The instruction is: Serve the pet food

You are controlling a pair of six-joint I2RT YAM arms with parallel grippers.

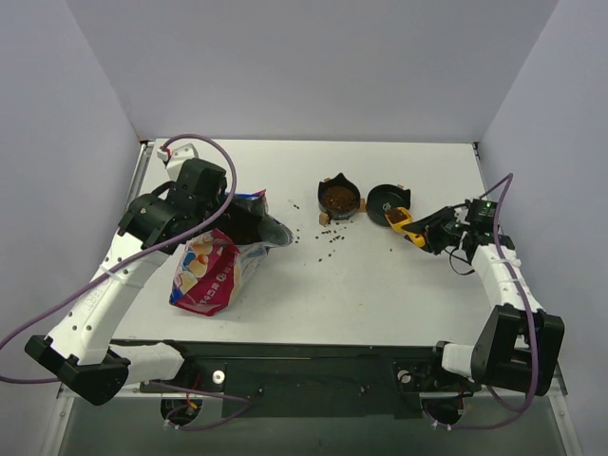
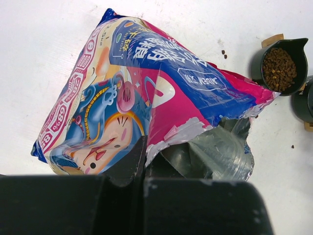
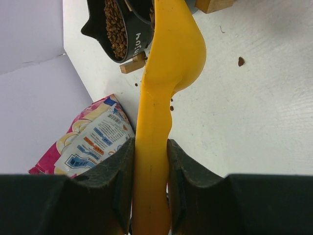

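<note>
The pet food bag (image 1: 211, 274) lies on its side at the left of the table, its torn mouth facing right. My left gripper (image 1: 251, 226) is shut on the mouth's upper edge; in the left wrist view the fingers (image 2: 133, 161) pinch the bag's (image 2: 146, 88) pink-and-foil rim. Brown kibble (image 1: 339, 197) fills the left black bowl (image 1: 353, 211). My right gripper (image 1: 429, 231) is shut on the handle of the yellow scoop (image 1: 402, 223). The scoop's head rests at the near rim of the right black bowl (image 1: 387, 198). The right wrist view has the scoop (image 3: 166, 73) reaching to a bowl's rim (image 3: 133, 45).
Loose kibble pellets (image 1: 323, 234) are scattered on the white table (image 1: 380, 294) between the bag and the bowls. One stray pellet (image 3: 241, 61) lies beside the scoop. Grey walls close the table in at the back and both sides.
</note>
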